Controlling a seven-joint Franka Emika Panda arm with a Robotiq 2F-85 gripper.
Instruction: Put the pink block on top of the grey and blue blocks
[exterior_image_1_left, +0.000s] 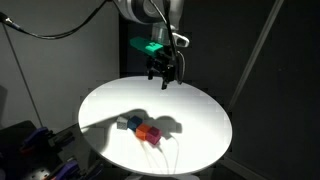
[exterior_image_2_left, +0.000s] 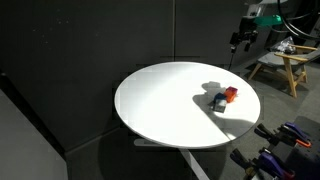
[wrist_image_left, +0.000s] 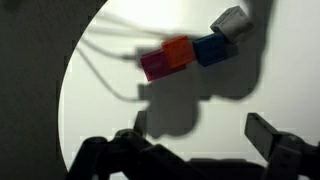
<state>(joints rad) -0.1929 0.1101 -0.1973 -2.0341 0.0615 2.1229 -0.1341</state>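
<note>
In the wrist view four cubes lie in a touching row on the white round table (wrist_image_left: 110, 130): the pink block (wrist_image_left: 155, 66), an orange cube (wrist_image_left: 178, 52), the blue block (wrist_image_left: 210, 48) and the grey block (wrist_image_left: 232, 22). My gripper (wrist_image_left: 200, 130) is open and empty, with its fingers spread over bare table below the row. In both exterior views my gripper (exterior_image_1_left: 163, 75) (exterior_image_2_left: 240, 42) hangs well above the table, away from the cubes. The blue block (exterior_image_1_left: 132, 122) (exterior_image_2_left: 218, 100) and the orange cube (exterior_image_1_left: 150, 131) (exterior_image_2_left: 230, 93) show there; pink and grey can be made out too.
The table (exterior_image_1_left: 200, 120) (exterior_image_2_left: 160, 100) is ringed by dark curtains. A wooden armchair (exterior_image_2_left: 285, 65) stands beyond the table. Cables and clamps sit near the table's edge (exterior_image_1_left: 40, 145). The arm casts a large shadow (wrist_image_left: 200, 95) beside the cubes.
</note>
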